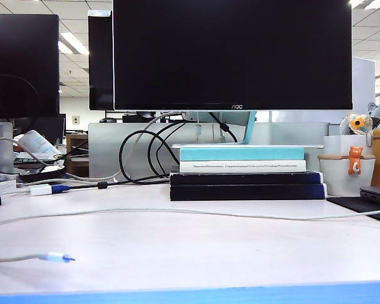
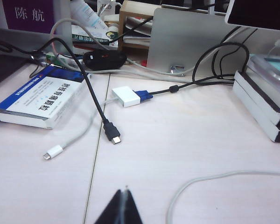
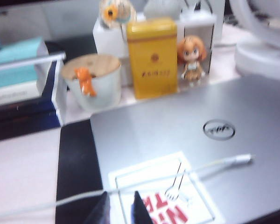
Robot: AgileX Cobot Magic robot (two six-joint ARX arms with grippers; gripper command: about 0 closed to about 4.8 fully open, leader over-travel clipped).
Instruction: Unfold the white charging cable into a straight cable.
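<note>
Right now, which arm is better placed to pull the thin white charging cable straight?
Probably the right. The right gripper is open with the thin white charging cable crossing at its fingertips; the left gripper is shut, the cable curving off beside it.

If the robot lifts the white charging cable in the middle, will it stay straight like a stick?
Probably not. The white charging cable looks thin and lies in soft curves, so it would likely droop. It also seems light, and may slide easily across the smooth table.
</note>
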